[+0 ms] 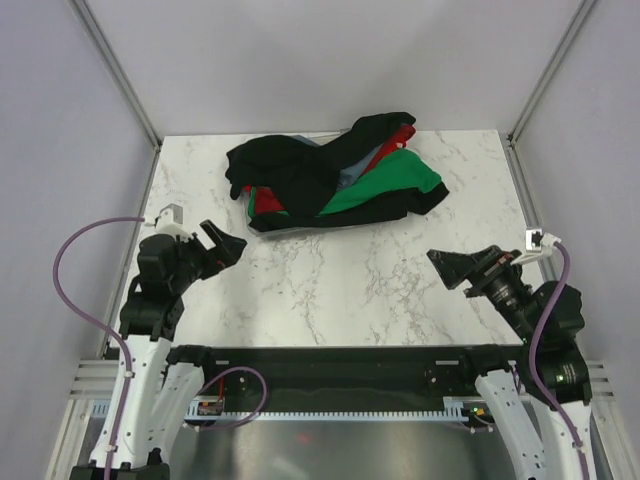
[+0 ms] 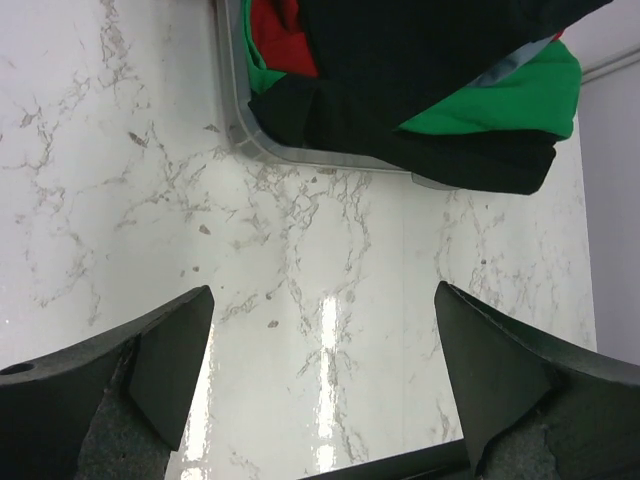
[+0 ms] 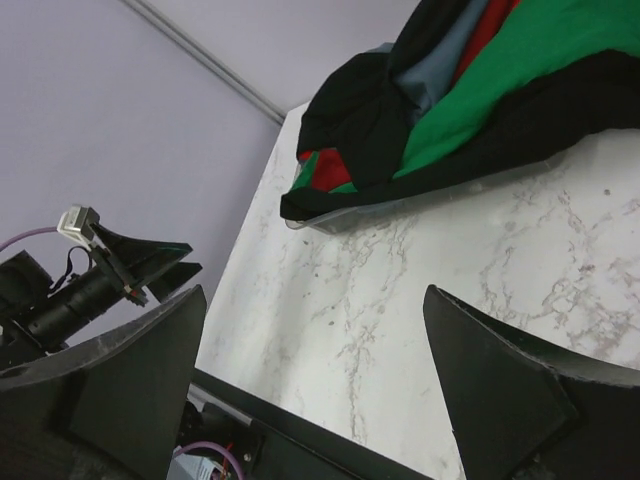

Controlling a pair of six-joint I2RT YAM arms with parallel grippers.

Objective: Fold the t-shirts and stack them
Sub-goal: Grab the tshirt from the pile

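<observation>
A heap of t-shirts (image 1: 330, 180), black, bright green, red and grey-blue, lies in a clear tray (image 2: 300, 152) at the back middle of the marble table. The heap also shows in the left wrist view (image 2: 420, 80) and the right wrist view (image 3: 470, 100). My left gripper (image 1: 226, 245) is open and empty, well above the table at the left, pointing toward the heap. My right gripper (image 1: 452, 266) is open and empty at the right, well short of the heap. Only bare marble lies between each pair of fingers.
The marble table (image 1: 340, 290) stretches between the arms and the tray. Lilac walls with metal rails (image 1: 120, 70) close in the left, right and back. A black bar (image 1: 330, 355) runs along the near edge. Purple cables loop by each arm.
</observation>
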